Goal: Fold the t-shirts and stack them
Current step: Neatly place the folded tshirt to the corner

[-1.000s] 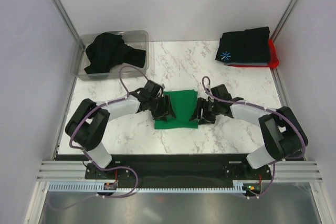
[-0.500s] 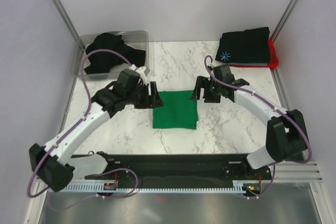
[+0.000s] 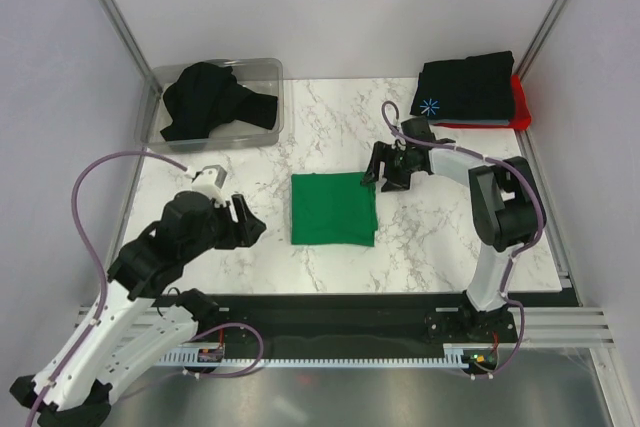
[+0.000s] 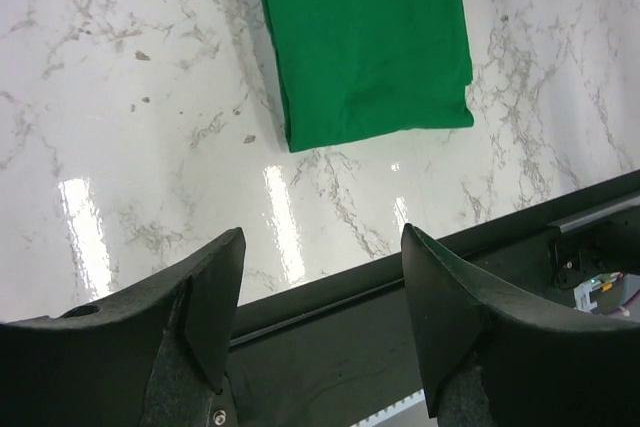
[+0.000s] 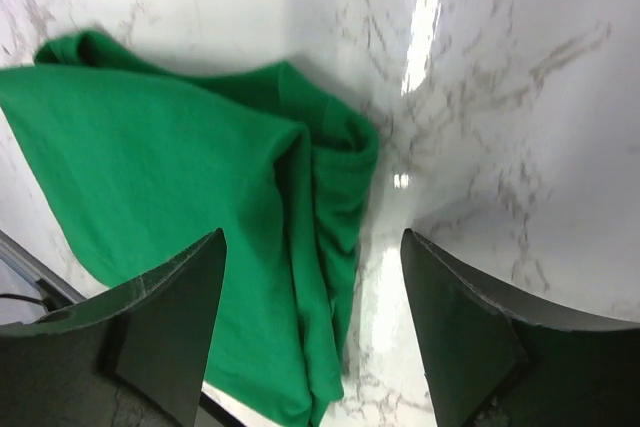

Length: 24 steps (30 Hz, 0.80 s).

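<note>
**Green shirt folded; stack is next**

Both my hands are empty. Left gripper (image 3: 250, 225) gapes, well left of the green t-shirt (image 3: 334, 209). Right gripper (image 3: 384, 177) is spread at its far right corner, where the cloth bunches. I'd pinch all layers there. Black-on-red stack (image 3: 468, 89) sits far right. Glossy marble table (image 3: 430, 237), white walls (image 3: 330, 7).

A plain bright green shirt (image 3: 334, 209) lies between the black left claw (image 3: 248, 227) and black right claw (image 3: 385, 175) on the white, grey-veined worktop (image 3: 330, 122), a black shirt (image 3: 470, 82) with a blue-white starburst (image 3: 430, 105) tops a red shirt (image 3: 520, 102) beyond the right claw, and black shirts (image 3: 205, 102) fill a clear bin (image 3: 277, 97) beyond the left.
</note>
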{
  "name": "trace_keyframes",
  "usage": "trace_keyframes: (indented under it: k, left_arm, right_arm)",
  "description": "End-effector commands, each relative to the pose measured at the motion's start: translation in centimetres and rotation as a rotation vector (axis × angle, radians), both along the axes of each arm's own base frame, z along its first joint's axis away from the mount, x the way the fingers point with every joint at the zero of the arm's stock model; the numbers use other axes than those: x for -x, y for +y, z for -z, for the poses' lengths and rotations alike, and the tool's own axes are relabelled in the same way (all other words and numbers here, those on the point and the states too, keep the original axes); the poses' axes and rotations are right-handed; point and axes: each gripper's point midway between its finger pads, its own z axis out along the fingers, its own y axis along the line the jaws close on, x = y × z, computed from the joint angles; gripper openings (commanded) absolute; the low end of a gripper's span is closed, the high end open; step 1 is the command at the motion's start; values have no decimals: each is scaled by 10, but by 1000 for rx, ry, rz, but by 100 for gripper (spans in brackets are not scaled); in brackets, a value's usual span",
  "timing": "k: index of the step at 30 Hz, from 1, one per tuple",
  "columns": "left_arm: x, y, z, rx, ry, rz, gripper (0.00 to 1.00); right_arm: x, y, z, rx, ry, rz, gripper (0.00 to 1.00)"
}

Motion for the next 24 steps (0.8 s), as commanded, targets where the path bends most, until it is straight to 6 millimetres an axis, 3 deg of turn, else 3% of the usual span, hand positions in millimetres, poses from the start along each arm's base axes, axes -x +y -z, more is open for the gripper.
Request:
trace_keyframes:
  k: [1,5,7,12,14,16,20,24]
  left_arm:
    - [-5,15,2,14,-58,-99,72]
    - [-4,27,-2,45,-131,-150,72]
    - [-3,32,-5,56,-158,-171,72]
    - [-3,35,-5,57,-166,-187,71]
    - [-3,34,-5,56,-161,-184,71]
    - [-3,33,-3,52,-154,-181,71]
    - [-3,31,-1,52,-141,-174,70]
    - [-3,31,1,48,-134,-176,70]
  right_arm:
    - [-25,15,-3,-80,-66,-36,78]
    - [-26,23,18,-120,-34,-38,73]
    - [-23,29,30,-168,-11,-41,63]
    - [-13,28,43,-179,2,-29,24]
    - [-13,27,36,-179,-13,-28,8]
    - [-14,26,23,-177,-35,-34,0]
    - [-24,11,-9,-81,-109,-51,0]
    - [-43,-31,-42,149,-195,9,0]
